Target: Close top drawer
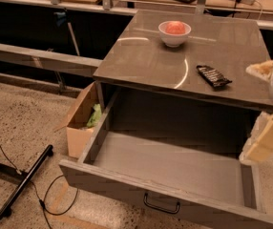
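The top drawer [127, 190] is a wide, deep grey drawer pulled fully out toward me, and its inside is empty. A small black loop handle [161, 205] sits at the centre of its front, near the bottom of the view. My gripper [266, 140] is at the right edge, cream-coloured, beside and just above the drawer's right side wall. It is not touching the handle.
The grey cabinet top [146, 61] holds a white bowl with a red-orange thing in it [174, 32] and a dark snack packet [213, 76]. An open cardboard box [81, 123] stands on the floor left of the drawer. A black stand leg [24, 181] and cable lie at the lower left.
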Available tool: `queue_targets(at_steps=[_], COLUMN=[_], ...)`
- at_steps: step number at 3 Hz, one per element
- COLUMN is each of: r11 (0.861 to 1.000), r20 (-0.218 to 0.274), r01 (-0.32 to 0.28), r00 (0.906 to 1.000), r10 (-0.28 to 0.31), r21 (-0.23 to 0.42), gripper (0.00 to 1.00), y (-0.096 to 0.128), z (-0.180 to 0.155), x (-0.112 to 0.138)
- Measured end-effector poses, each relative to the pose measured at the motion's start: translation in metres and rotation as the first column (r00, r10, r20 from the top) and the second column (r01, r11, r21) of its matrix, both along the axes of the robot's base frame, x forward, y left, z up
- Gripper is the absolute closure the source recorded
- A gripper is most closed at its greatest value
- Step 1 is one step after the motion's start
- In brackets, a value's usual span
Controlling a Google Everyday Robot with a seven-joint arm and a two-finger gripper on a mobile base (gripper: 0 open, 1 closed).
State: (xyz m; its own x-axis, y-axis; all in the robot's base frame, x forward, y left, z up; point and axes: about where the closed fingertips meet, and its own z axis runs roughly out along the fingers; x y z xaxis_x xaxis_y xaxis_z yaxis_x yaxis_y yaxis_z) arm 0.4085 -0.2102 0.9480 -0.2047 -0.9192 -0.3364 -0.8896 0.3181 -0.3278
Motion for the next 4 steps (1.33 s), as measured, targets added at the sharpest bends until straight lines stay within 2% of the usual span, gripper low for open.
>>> queue_targets(at_steps=[1,2,3,4], r11=[1.000,0.998,0.998,1.000], r20=[0.049,0.097,0.094,0.034], r01=[-0.006,-0.019,-0.020,-0.001], r00=[0.9988,0.9950,0.9953,0.9994], r10=[0.007,0.024,0.025,0.001], r21=[-0.015,-0.052,-0.052,-0.008], gripper=[0.00,0.00,0.00,0.00], y=[-0.003,-0.007,-0.007,-0.004], z=[-0.044,-0.107,-0.107,-0.125], x=[-0.016,-0.005,-0.006,-0.023])
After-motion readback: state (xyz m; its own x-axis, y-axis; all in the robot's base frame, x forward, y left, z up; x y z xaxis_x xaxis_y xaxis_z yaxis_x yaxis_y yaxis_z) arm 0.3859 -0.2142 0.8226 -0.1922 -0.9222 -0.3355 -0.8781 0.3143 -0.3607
